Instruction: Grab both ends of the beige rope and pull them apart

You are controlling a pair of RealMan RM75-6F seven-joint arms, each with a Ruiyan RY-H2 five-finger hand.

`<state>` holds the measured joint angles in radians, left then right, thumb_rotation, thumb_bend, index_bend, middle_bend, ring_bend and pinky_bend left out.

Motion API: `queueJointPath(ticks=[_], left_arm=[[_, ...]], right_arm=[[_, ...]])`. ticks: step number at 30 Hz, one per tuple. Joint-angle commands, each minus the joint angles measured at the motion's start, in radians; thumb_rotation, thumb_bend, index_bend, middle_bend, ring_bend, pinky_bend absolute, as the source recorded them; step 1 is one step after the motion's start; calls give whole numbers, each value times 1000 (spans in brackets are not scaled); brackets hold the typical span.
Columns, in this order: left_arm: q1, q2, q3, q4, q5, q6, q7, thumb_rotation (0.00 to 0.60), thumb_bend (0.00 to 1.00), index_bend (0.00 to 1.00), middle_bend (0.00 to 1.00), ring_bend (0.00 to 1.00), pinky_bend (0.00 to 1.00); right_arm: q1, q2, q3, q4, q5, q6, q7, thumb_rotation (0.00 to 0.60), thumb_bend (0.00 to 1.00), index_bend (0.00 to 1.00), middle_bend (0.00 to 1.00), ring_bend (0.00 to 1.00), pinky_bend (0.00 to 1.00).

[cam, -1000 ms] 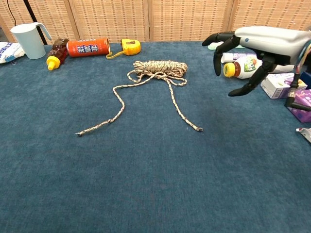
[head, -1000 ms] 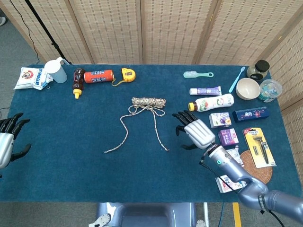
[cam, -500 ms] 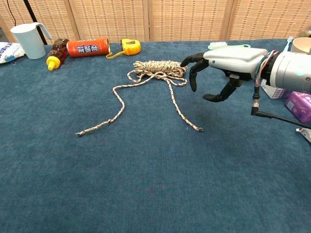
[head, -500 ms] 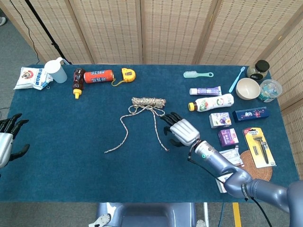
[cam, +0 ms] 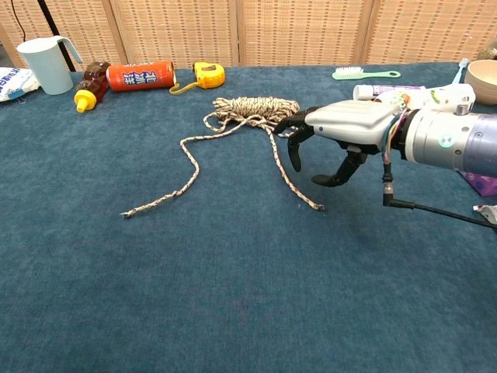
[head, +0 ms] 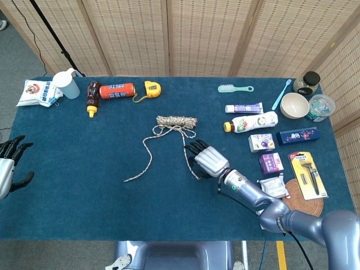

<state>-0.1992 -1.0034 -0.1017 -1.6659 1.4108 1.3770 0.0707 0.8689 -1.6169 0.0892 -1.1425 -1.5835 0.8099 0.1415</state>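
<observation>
Beige rope (head: 169, 135) coiled mid-surface (head: 84, 202), 2 loose ends trailing forward. Right robot hand (head: 205, 158) open, fingers spread above right end. Left robot hand (head: 8, 163) open at left edge.

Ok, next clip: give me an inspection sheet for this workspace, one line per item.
Surface: table under blue cloth.
Job's things: beige rope coiled mid-table, both loose ends lying free on the cloth.
Clutter: jug, sauce bottle, orange can, tape measure on the left; bowl, boxes, razor pack on the right.
Hands: right hand hovers open over the rope's right strand; left hand open at the table's left edge, holding nothing.
Cables: black wire along the right forearm.
Surroundings: woven screens behind.
</observation>
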Motion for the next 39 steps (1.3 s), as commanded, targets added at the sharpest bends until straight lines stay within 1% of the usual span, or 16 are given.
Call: queueJointPath(ticks=[1,4,11,19,39], left_arm=[[3,4,2,-3,0,2,-5,600,252,205,120,120,147],[8,9,5,-5,0,5,-8,600,252,205,120,118,147],[14,17,13,-8,-4,3,-18,600,252,205,119,118,147],[15,24,17,-13,-3,-2,-27,600,252,205,117,117,147],[10,33,19,-33,1,-9,-34,600,252,203,113,117,147]], right_arm=[[11,-12,-14,14,-9,-6,6,600,425,423,81,0,0],[21,-26,-28,30,-19,-10,4,600,426,418,81,0,0],[38,-55,-41,62,-26,-8,15,600,426,408,81,0,0],[41,-65,-67,100,-37,4,28,600,426,406,81,0,0],[40,-53,-107,103,-45,14,-5,600,426,382,76,0,0]])
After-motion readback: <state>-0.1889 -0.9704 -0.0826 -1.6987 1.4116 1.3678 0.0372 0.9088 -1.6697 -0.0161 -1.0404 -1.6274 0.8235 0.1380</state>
